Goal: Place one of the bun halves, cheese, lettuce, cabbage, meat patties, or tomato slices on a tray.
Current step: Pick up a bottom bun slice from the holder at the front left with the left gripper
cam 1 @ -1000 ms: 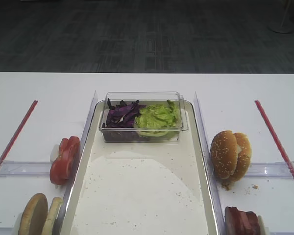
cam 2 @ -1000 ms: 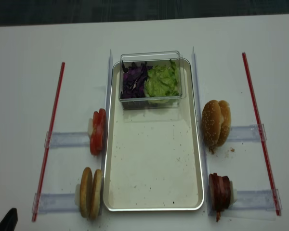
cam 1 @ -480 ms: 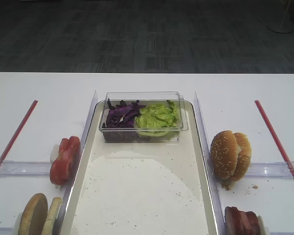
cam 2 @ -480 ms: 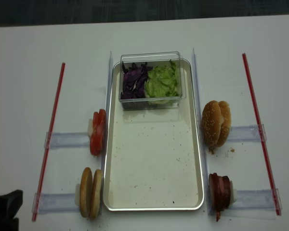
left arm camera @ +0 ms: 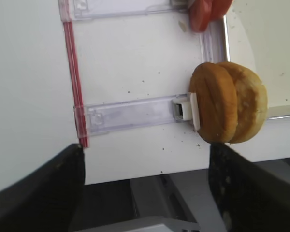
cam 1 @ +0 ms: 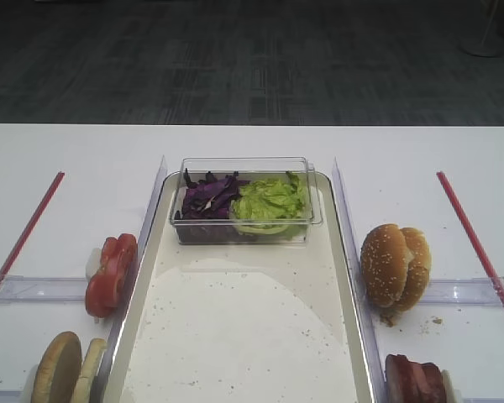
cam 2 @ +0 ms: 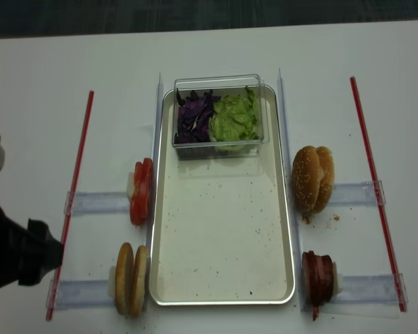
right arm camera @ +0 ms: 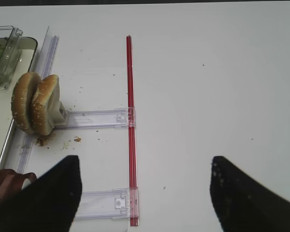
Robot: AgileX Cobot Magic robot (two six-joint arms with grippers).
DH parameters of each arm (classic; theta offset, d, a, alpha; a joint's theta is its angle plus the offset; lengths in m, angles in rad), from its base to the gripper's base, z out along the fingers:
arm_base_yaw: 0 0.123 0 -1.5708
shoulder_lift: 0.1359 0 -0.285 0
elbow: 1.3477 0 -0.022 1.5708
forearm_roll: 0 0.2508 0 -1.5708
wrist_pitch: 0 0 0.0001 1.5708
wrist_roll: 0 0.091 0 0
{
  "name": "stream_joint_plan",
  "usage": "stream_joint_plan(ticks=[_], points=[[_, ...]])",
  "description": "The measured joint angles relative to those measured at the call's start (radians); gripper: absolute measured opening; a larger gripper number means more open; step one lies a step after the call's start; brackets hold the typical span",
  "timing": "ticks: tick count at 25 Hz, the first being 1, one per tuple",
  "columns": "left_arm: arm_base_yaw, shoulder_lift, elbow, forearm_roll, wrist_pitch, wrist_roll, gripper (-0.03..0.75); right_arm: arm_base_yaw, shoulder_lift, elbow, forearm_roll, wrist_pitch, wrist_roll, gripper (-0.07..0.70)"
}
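Observation:
The tray (cam 2: 223, 236) lies mid-table, its cream base bare. Two flat bun halves (cam 2: 131, 278) stand on edge at its front left, with tomato slices (cam 2: 141, 189) behind them. Cabbage (cam 2: 195, 115) and lettuce (cam 2: 235, 117) fill a clear tub at the tray's far end. Meat patties (cam 2: 319, 276) sit front right. No cheese is in view. My left gripper (left arm camera: 145, 193) is open and empty over the table's left side, the bun halves (left arm camera: 229, 108) just beyond its right finger. My right gripper (right arm camera: 145, 198) is open and empty, right of the patties (right arm camera: 5, 183).
Sesame buns (cam 2: 313, 179) stand on a clear plastic rail right of the tray. Red strips (cam 2: 73, 202) (cam 2: 376, 188) run down both sides of the table. The clear tub (cam 1: 245, 201) takes up the tray's far end. My left arm (cam 2: 14, 250) shows at the left edge.
My left arm has come up from the bottom-left corner of the overhead view and now stands further in along the left edge. The food and tray have not moved.

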Motion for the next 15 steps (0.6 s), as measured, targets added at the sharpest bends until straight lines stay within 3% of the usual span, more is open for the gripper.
stream_joint_plan(ticks=[15], points=[[0.000,0.391,-0.065,0.023,-0.015,0.000,0.492,0.000,0.000,0.000,0.000,0.000,0.000,0.571]])
